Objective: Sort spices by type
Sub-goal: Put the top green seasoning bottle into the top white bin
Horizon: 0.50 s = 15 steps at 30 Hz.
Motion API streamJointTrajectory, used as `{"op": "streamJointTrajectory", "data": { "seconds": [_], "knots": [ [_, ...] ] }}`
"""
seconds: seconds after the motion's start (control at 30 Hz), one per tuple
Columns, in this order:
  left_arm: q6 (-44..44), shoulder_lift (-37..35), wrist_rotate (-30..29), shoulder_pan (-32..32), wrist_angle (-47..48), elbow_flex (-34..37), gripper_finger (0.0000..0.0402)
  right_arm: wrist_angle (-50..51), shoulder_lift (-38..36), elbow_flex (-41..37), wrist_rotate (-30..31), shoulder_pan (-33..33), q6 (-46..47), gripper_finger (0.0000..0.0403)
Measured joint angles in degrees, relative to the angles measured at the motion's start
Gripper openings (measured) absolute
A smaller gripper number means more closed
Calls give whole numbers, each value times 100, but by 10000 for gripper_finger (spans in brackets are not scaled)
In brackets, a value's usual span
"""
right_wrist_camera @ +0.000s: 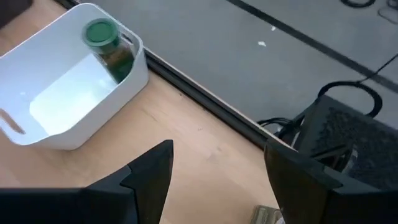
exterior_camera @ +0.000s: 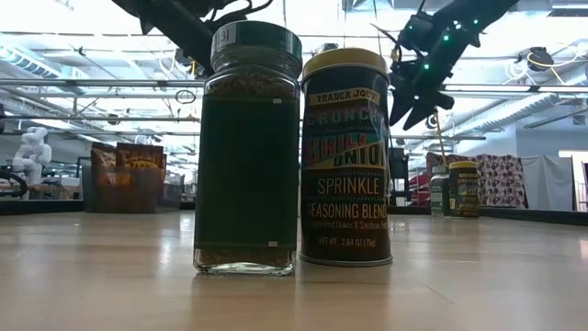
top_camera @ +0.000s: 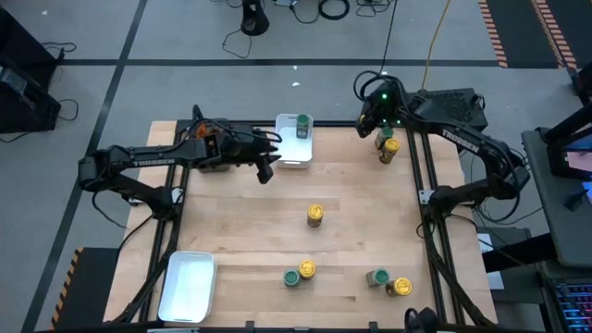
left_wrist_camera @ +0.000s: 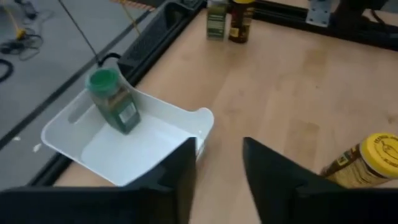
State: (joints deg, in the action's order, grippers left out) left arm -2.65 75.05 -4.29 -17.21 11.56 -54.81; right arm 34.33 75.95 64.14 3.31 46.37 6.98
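Both arms raised, nothing held.
Left gripper (top_camera: 266, 167) fingers apart; right gripper (top_camera: 368, 126) fingers spread wide.

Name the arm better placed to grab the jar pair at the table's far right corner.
Right. The right gripper hangs open just above the jar pair; the left gripper sits by the white tray.

A green-lidded jar (left_wrist_camera: 112, 102) leans inside the white tray (left_wrist_camera: 180, 124); the left gripper (left_wrist_camera: 217, 174) hangs jaws apart beside it.
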Motion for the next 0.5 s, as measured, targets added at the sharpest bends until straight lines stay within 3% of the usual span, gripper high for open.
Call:
{"op": "streamJointTrajectory", "data": {
  "seconds": [0.17,0.27,0.5],
  "knots": [
    [-84,2,-421,-2,-108,0,228,115,21,0,-69,327,43,235],
    [-681,4,-402,-58,-116,0,268,148,21,0,-69,563,136,235],
    [-1314,4,121,-294,-110,0,306,196,234,0,-64,996,-22,240]
  ]
}}
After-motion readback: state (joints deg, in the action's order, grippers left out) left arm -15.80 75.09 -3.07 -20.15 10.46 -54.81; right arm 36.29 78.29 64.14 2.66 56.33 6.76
